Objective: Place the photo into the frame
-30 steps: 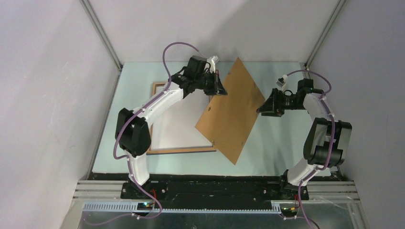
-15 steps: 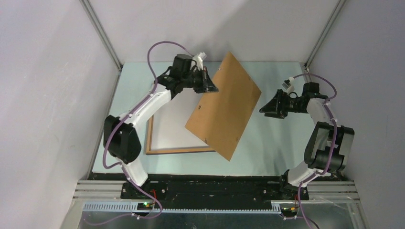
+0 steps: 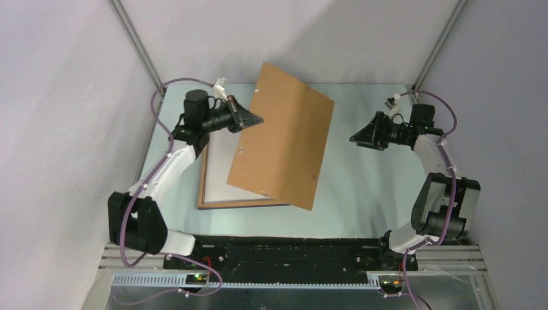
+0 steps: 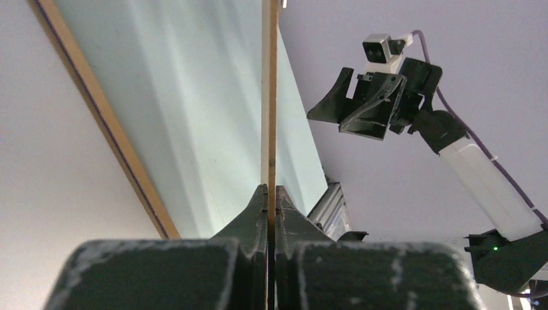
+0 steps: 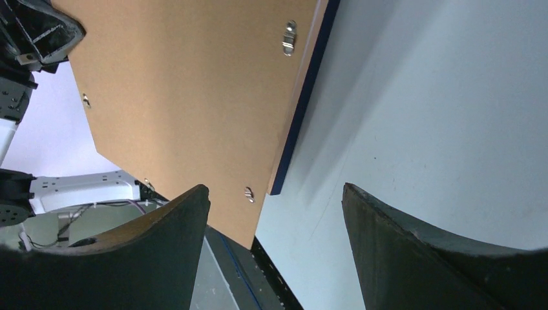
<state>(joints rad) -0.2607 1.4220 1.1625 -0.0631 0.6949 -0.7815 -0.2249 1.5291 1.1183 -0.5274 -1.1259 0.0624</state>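
There were 2 arms, 2 grippers, 1 backing board, 1 frame and 1 photo. The frame (image 3: 239, 205) lay flat on the left half of the table (image 3: 368, 194), wood-brown side up, with only its left and near rails showing in the top view. The photo (image 3: 216, 181) lay inside those rails with its plain white side up. Its beach print was not visible, and its right part was hidden under the raised board.

The left gripper (image 3: 257, 120) had its 2 fingers pressed together on the left edge of the backing board (image 3: 284, 148). In the left wrist view the pinch (image 4: 271, 194) showed the thin board (image 4: 271, 97) edge-on, running straight up from between the fingertips, with 1 frame rail (image 4: 103, 123) slanting past on the left. The board hung tilted above the table, overlapping the right side of the frame. 4 small metal tabs showed on its brown face. Whether its lowest corner touched the table could not be told.

The right gripper (image 3: 354, 137) was spread wide, holding and touching nothing, and pointed at the board's right edge from a short way off. From the right wrist, between the parted fingers (image 5: 274, 190), the frame (image 5: 187, 84) showed a dark blue strip along 1 edge.
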